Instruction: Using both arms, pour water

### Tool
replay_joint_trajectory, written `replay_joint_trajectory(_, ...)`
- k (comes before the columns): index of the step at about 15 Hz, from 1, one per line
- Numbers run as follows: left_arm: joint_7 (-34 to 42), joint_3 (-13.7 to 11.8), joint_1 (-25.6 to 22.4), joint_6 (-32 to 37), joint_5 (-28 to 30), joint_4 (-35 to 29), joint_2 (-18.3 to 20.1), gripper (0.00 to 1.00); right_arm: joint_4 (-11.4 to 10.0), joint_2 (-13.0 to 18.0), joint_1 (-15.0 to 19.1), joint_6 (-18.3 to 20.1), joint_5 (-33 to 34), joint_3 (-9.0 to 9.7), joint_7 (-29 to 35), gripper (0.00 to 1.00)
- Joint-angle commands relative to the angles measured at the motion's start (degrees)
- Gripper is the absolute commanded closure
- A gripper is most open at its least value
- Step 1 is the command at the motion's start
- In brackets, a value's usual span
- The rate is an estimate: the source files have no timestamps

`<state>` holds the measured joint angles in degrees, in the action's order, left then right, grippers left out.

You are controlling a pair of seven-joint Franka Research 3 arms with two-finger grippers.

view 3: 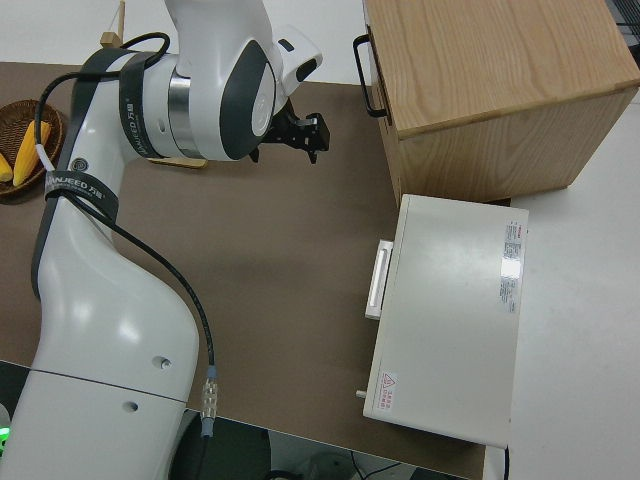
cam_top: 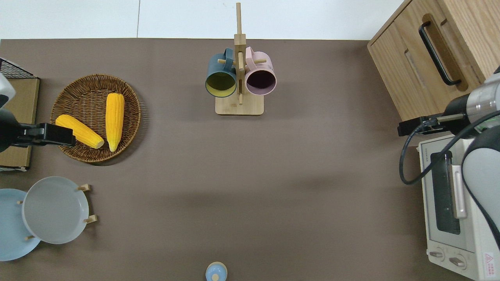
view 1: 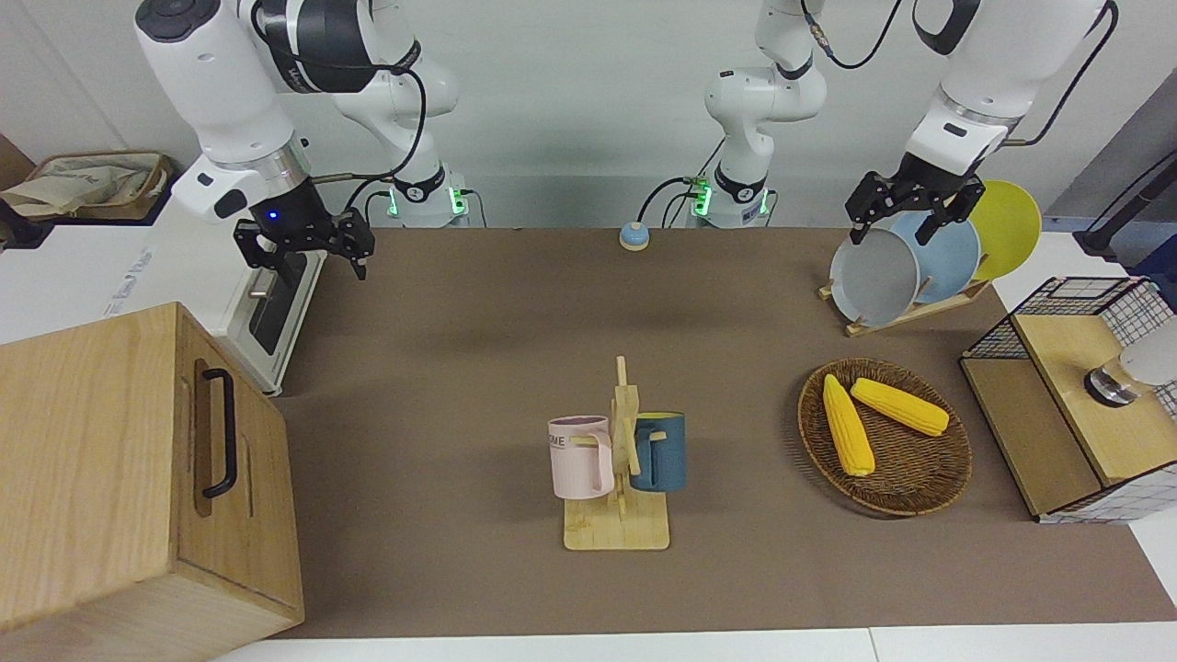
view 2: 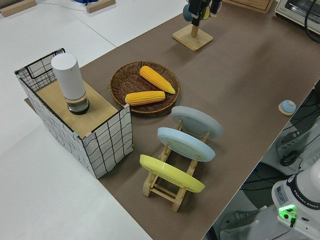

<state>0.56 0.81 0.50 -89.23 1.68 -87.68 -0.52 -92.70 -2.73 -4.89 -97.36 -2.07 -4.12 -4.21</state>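
We see an evenly lit, bright indoor scene in all 4 views, with light that seems to come from above. Shadows are soft and short: a faint dark band crosses the brown table mat (view 1: 441, 368) near its middle, and the wicker basket (cam_top: 78, 89) casts a thin shadow along its edge nearer to the robots. The glossy white arm (view 3: 100, 320) in the right side view carries pale highlights, and the white toaster oven (view 3: 450, 320) top shows a small glare patch. In the overhead view the arm (cam_top: 482, 164) at the edge looks soft and out of focus. The mug rack (view 1: 618, 460) appears sharp.
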Motion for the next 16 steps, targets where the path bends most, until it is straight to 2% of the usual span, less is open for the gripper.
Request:
replay_joint_trajectory(1, 0.49, -0.02, 0.47, 0.2, -2.36, -0.92, 0.69, 0.0, -0.29, 0.18, 1.37, -0.9, 0.13, 0.78, -1.07, 0.009)
replay_joint_trajectory(3, 0.41, 0.07, 0.47, 0.11, -2.47, -0.92, 0.61, 0.0, -0.11, 0.09, 1.37, -0.72, 0.22, 0.78, -0.98, 0.009)
replay_joint_trajectory(5, 0.49, 0.16, 0.47, 0.11, -2.47, -0.92, 0.61, 0.0, 0.94, -0.52, 1.37, -0.64, 0.22, 0.78, -0.98, 0.009)
replay_joint_trajectory(14, 2.16, -0.72, -0.32, 0.11, -2.64, -0.83, 0.61, 0.0, 0.94, -0.87, 1.02, -1.6, -0.3, 0.86, -1.42, 0.009)
replay_joint_trajectory(15, 3.03, -0.98, -0.41, 0.11, -2.64, -0.83, 0.61, 0.0, 0.94, -0.87, 0.67, -2.39, -0.39, 1.13, -1.42, 0.009)
replay_joint_trajectory(16, 3.91, -1.77, -0.32, 0.11, -2.56, -0.83, 0.34, 0.0, 0.94, -0.87, 0.67, -3.7, -0.22, 2.35, -1.59, 0.009)
